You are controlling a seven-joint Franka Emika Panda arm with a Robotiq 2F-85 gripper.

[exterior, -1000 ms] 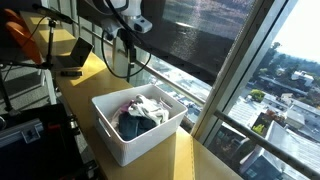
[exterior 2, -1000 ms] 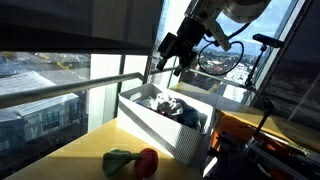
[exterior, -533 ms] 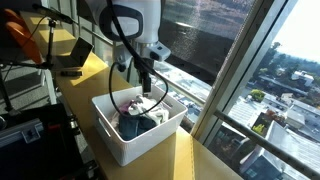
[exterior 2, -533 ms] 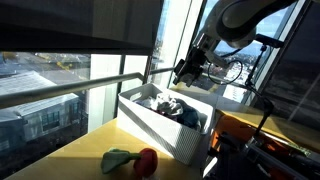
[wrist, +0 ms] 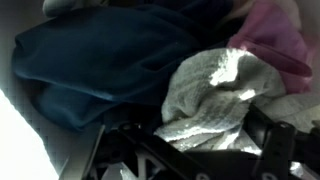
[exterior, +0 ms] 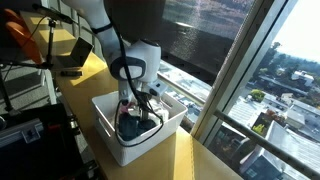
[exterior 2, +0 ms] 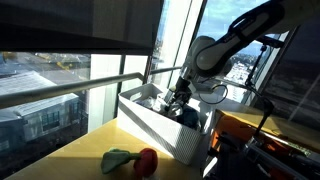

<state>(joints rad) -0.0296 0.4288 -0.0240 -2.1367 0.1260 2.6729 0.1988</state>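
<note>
Clothes point(exterior: 135, 122): heaped in white bin point(exterior: 125, 150) on table point(exterior: 195, 160).
End effector point(exterior: 141, 106): jaws apart, down inside bin, just above white towel point(wrist: 215, 90); contact perhaps, view too dark.
Neighbours: blue cloth point(wrist: 100, 60), pink cloth point(wrist: 270, 35).

Crumpled cloths heaped in a bin

A crumpled dark blue fabric cloth point(wrist: 110, 60) fills the upper left of the wrist view. Touching its right edge lies a bunched white terry towel point(wrist: 215, 90), and above that a blurred pink piece, perhaps a garment point(wrist: 270, 40). All sit inside the white rectangular plastic bin point(exterior: 150, 145)
</note>
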